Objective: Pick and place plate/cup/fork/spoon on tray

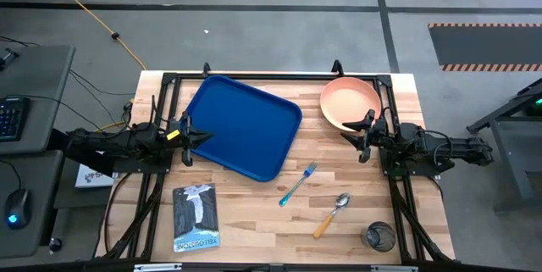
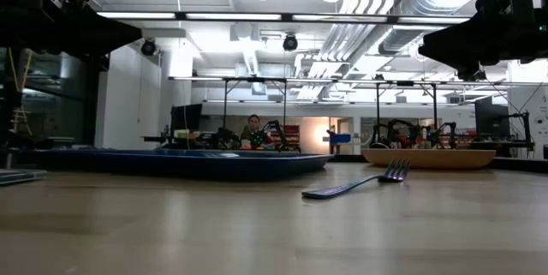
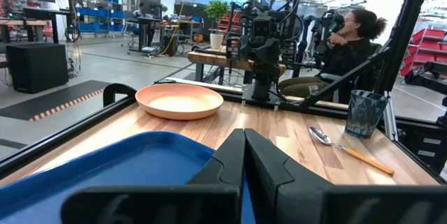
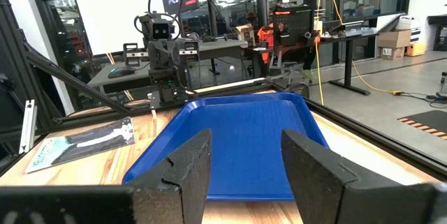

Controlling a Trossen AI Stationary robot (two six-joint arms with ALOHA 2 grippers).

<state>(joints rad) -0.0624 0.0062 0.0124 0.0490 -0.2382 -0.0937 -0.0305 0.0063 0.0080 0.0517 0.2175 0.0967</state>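
Wooden table (image 1: 254, 213) holds tray (image 1: 241, 126), booklet (image 1: 196, 218); workshop room behind.

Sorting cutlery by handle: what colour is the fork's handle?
Light blue on the fork, with blue tines; the high view shows it best.

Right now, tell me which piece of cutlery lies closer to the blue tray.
The fork with the light blue handle; its tines point away from the royal-blue rectangular tray. The orange-handled spoon lies farther off.
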